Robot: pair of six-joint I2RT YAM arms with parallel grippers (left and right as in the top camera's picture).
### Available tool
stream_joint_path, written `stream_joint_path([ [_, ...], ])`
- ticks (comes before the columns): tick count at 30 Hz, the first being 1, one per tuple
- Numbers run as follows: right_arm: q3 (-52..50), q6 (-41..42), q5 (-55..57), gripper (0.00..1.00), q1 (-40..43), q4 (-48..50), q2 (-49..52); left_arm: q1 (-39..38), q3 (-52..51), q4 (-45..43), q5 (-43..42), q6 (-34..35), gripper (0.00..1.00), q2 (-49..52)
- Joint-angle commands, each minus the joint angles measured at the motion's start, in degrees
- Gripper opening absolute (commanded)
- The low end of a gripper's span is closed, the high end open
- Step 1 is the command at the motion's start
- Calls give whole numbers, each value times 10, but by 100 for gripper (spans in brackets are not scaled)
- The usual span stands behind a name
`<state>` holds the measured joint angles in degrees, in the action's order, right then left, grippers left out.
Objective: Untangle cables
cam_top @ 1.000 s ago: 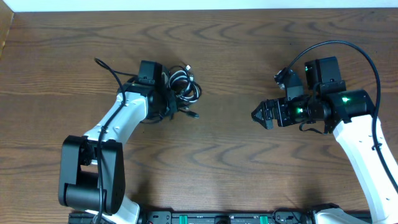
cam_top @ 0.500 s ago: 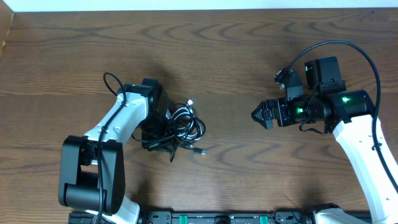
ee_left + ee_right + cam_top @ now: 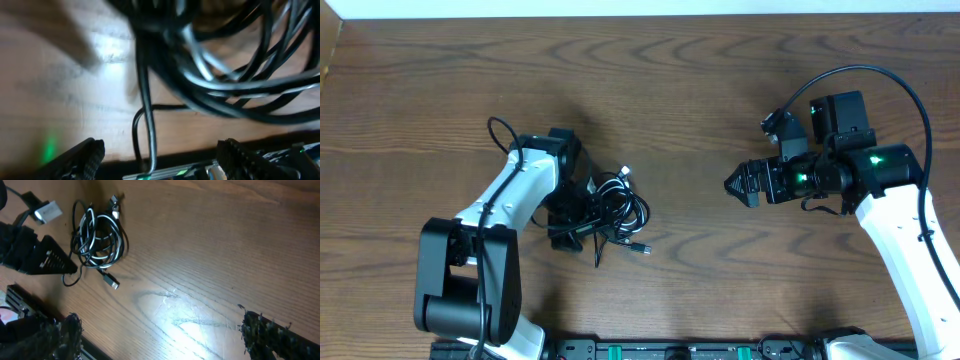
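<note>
The cables lie in one tangled coil of black and white cords on the wooden table, left of centre, with a plug end trailing toward the near edge. My left gripper sits at the coil's left side, jaws open. In the left wrist view the coil fills the top and one black strand runs loose between the spread fingers of my left gripper. My right gripper hovers open well to the right, holding nothing. The right wrist view shows the coil far off.
A black rail runs along the table's near edge. The left arm's base stands at the near left. The right arm's own thick black wire arches above its wrist.
My left gripper dragged the coil toward the near edge, then opened and let it go. The right arm has not moved.
</note>
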<state>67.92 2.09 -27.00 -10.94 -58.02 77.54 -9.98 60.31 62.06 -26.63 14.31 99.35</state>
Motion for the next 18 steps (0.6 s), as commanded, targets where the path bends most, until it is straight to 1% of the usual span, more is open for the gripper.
stream_joint_path([
  [1, 10, -5, 0, 99, -2, 0, 3, -1, -5, -28, 3, -5, 87, 6],
  [2, 10, -5, 0, 99, -2, 0, 3, -1, -5, -39, 3, -5, 89, 6],
  [3, 10, -5, -1, 99, -2, 0, 3, -1, -5, -51, 3, -5, 93, 6],
  [5, 10, -5, 0, 99, -2, 0, 3, -1, -5, -76, 5, 5, 96, 6],
  [8, 10, -5, 0, 99, -2, 0, 3, -1, -5, -102, 13, 38, 96, 6],
  [12, 10, -5, -1, 99, -2, 0, 3, -1, -5, -130, 55, 75, 96, 6],
  [18, 10, -5, 0, 99, -2, 0, 3, -1, -5, -188, 73, 75, 96, 6],
])
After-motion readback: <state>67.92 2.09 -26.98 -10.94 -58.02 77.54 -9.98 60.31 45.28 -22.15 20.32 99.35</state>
